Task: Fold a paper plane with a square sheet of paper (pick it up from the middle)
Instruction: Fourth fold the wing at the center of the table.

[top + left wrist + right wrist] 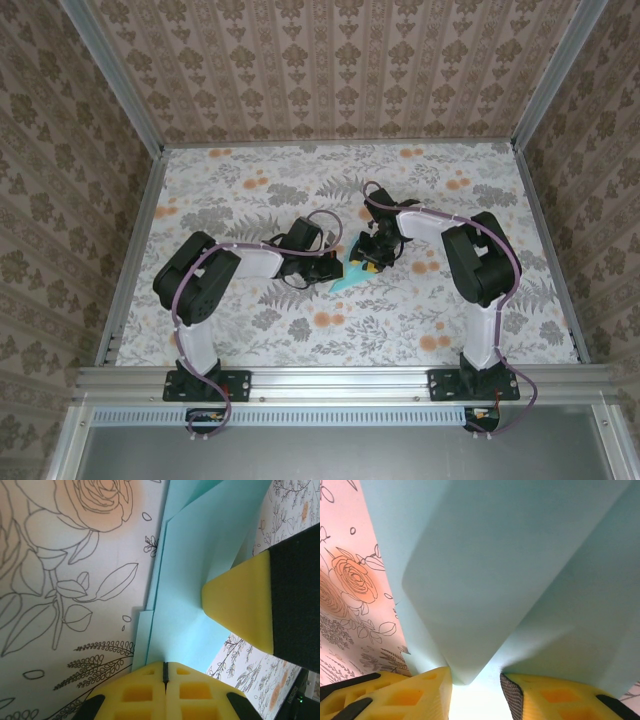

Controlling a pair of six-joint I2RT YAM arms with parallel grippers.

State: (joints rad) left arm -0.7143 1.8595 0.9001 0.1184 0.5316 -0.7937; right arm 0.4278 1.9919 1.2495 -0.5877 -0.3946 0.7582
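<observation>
paper (495,580): light turquoise, partly folded, showing layered edges; one fold is rising as a soft ridge.
place: lying on the table (250,330), reaching the left gripper's (165,672) tips and running between the right gripper's (475,680) fingers.
left gripper: clenching, pads meeting.
right gripper: released, fingers standing apart, straddling the ridge.

**Wallpapered booth, floral desk**

Brown-and-beige damask wallpaper covers the back wall (330,70) and both side walls (50,200). The desk (250,180) carries a pale floral print with orange blooms. Aluminium rails (340,380) edge it. The light is soft and even.
</observation>
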